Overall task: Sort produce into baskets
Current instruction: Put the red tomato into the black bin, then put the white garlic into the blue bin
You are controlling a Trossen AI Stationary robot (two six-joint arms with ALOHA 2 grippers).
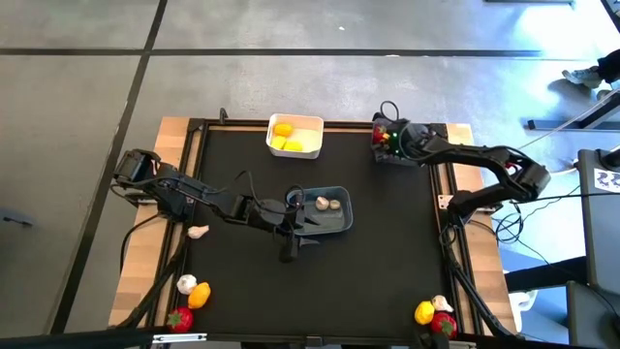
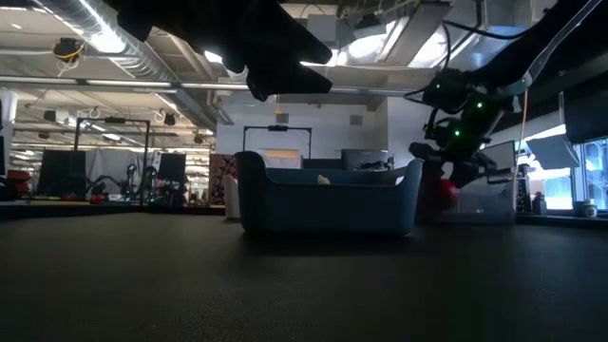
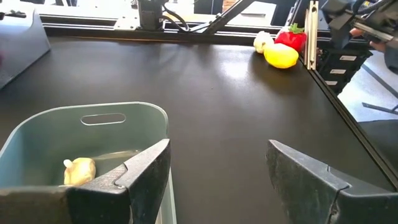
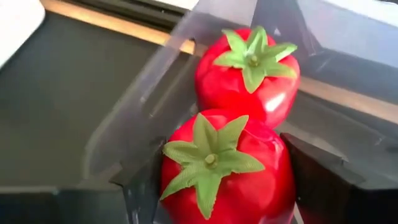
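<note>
From above, the right end effector (image 1: 390, 138) hangs over the dark bin (image 1: 395, 155) at the desk's far right. Its wrist view shows fingers clamped on a tomato (image 4: 221, 165) — light, glossy, likely slippery, best held at its widest. The left end effector (image 3: 211, 180) gapes empty beside the blue-grey bin (image 3: 99, 121).

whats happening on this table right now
Two robot arms are sorting toy produce into baskets. The right end effector is over the grey basket at the far right, a tomato between its fingers above another already inside. The left end effector hangs open beside the blue basket, which holds two garlic bulbs. The white basket holds yellow pieces.
</note>
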